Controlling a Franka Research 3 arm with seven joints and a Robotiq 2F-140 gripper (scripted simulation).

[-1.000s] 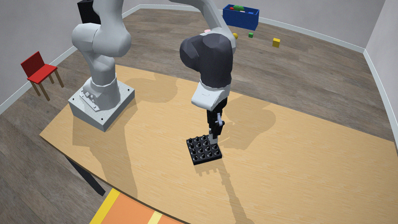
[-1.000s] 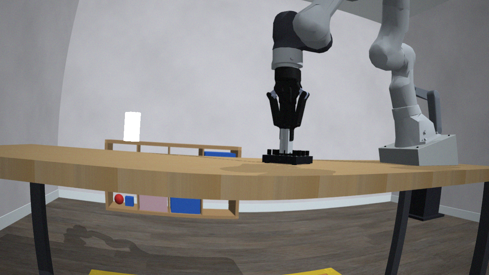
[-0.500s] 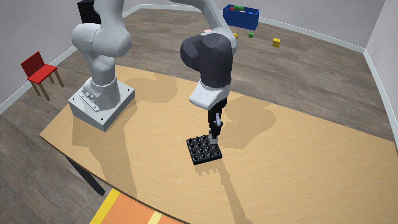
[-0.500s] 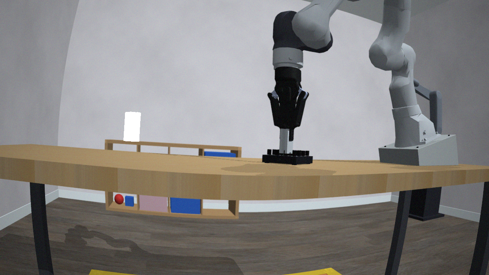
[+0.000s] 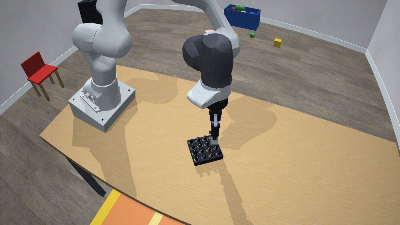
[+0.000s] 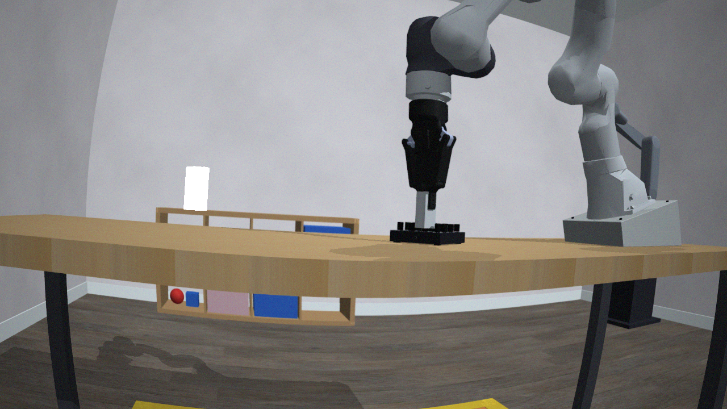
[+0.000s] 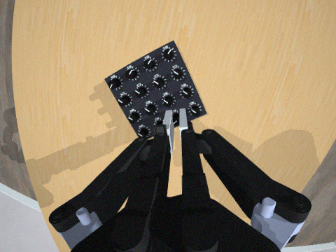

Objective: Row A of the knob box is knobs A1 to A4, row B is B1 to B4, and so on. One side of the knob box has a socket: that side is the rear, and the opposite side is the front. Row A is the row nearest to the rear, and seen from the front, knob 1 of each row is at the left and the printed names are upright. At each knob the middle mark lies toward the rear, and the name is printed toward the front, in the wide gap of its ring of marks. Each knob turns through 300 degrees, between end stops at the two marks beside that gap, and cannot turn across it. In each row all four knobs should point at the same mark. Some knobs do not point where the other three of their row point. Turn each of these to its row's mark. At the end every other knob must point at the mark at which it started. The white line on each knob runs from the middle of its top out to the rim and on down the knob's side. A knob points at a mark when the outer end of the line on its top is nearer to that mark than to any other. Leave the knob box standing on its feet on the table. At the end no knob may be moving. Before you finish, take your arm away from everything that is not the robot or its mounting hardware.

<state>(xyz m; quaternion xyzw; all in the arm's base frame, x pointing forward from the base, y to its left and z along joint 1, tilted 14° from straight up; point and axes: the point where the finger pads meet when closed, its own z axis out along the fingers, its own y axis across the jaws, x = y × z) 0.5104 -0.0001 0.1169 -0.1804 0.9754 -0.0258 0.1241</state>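
Note:
The black knob box (image 5: 205, 150) stands flat on the wooden table near its middle, with four rows of small black knobs with white lines. It also shows in the exterior view (image 6: 426, 235) and in the wrist view (image 7: 155, 89). My gripper (image 5: 214, 142) points straight down onto the box's far right edge row. In the wrist view its fingertips are shut on one knob of the row nearest the camera, the third from the left there. The gripped knob's line is hidden by the fingers. The printed names are too small to read.
The arm's grey base (image 5: 102, 104) is bolted to the table's far left end. A wooden shelf (image 6: 257, 221) stands behind the table. A red chair (image 5: 40, 72), a blue bin (image 5: 242, 17) and small blocks are on the floor, away from the table.

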